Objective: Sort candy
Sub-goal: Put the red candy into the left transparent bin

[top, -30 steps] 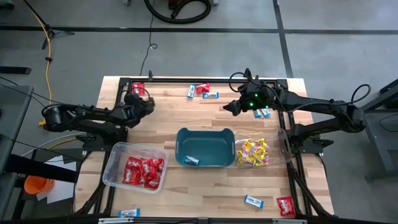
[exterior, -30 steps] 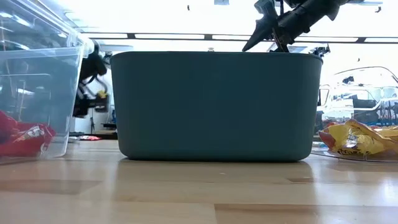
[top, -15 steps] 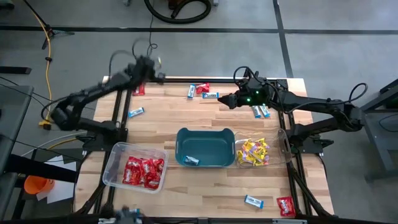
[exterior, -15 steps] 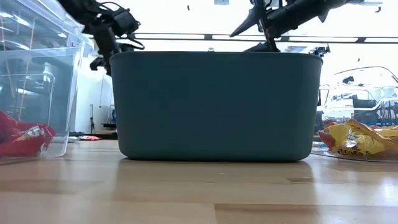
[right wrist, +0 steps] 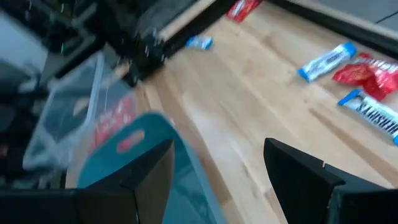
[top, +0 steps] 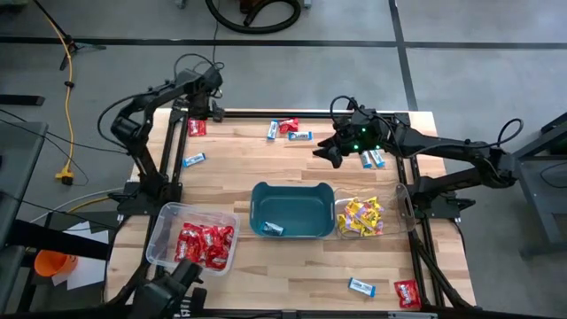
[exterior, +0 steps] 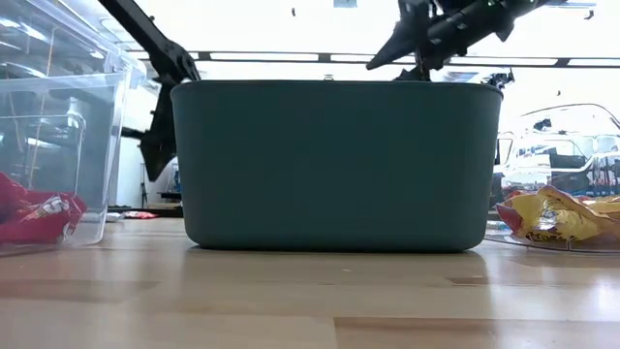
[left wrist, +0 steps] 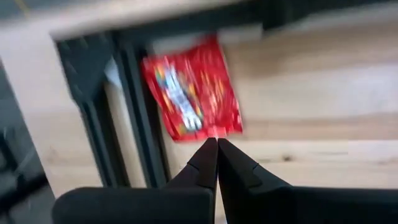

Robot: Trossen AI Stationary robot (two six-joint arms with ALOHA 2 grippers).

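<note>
Candy packets lie flat around the table. A red packet lies at the far-left corner, and a blue-and-white one lies nearer. Two blue-and-white packets and a red one lie together by the far edge, and more blue-and-white ones lie beside the right arm. My left gripper is shut and hovers over the far-left corner, above the red packet. My right gripper is open and raised beyond the teal tub's far-right corner.
The teal tub holds one blue-and-white packet. A clear bin of red candy sits to its left and a clear bin of yellow candy to its right. A blue-and-white packet and a red packet lie by the near edge. A dark frame borders the table.
My left arm moved a little toward the far edge, ending above the red packet. A blue-and-white packet now shows on the wood where that gripper was.
</note>
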